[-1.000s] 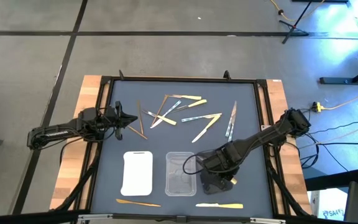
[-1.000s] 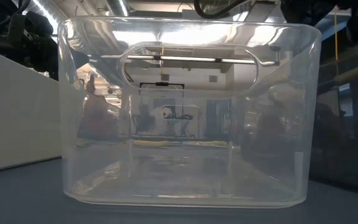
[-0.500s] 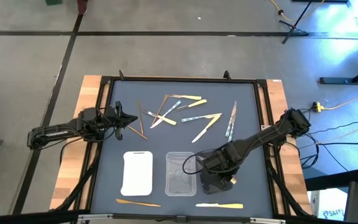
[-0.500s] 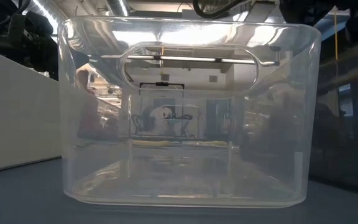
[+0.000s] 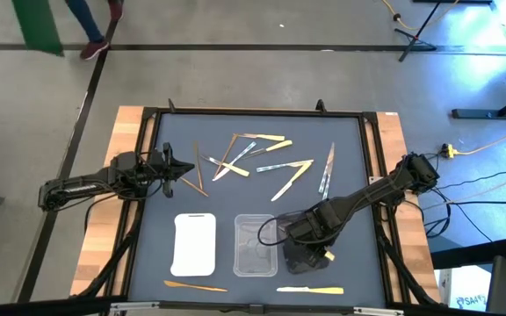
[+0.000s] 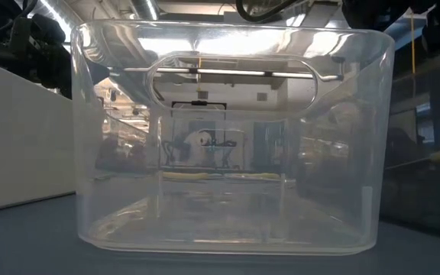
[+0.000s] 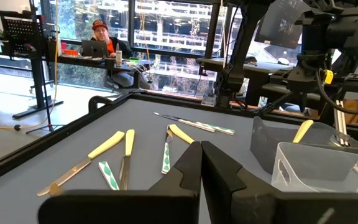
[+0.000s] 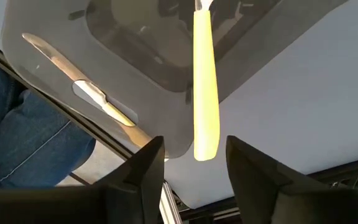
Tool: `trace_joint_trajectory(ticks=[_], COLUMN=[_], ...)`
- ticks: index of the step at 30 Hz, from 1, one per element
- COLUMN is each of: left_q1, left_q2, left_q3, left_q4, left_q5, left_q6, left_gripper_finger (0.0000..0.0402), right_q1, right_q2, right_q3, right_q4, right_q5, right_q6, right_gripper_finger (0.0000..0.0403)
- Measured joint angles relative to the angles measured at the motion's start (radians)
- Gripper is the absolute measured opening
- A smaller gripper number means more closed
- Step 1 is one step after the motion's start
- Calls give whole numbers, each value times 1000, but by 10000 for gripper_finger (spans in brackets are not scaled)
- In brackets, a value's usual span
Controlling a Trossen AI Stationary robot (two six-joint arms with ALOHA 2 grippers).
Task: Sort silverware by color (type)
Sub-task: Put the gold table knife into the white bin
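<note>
**Over the black tray: one cream utensil, right gripper spread**

Above the black tray (image 5: 304, 261), near the table's front edge, a pale yellow utensil (image 8: 204, 87) hangs between the parted fingers of the right gripper (image 8: 194, 167), neither finger touching it. Loose silverware (image 5: 262, 158) lies scattered mid-table. Clear tray (image 5: 255, 245) and white tray (image 5: 193, 244) sit beside the black one. Left gripper (image 7: 201, 163), fingers pressed together, waits by the left edge.

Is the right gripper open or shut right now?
Open. In the right wrist view the right gripper shows a clear gap between its fingers, with a pale yellow utensil beyond them over the black tray.
</note>
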Motion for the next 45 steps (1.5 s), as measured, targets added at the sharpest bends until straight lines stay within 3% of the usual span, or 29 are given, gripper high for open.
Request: trace_joint_trajectory(ticks=[6, 12, 21, 34, 45], left_q1=[0, 0, 0, 0, 0], left_q2=[0, 0, 1, 14, 230], left_q3=[-1, -1, -1, 27, 137], left_q4=[28, 43, 113, 186, 182], left_q5=[3, 6, 12, 12, 11], left_q6=[-30, -97, -139, -138, -139], left_gripper_finger=[7, 40, 90, 95, 95], right_q1=[0, 0, 1, 1, 0], right_q2=[0, -20, -130, -292, -374], right_q3=[0, 0, 1, 1, 1], right_q4=[-1, -2, -5, -6, -44], right_q5=[-54, -47, 129, 255, 389], right_q6=[0, 0, -1, -189, -392], right_gripper_finger=[158, 159, 159, 159, 159])
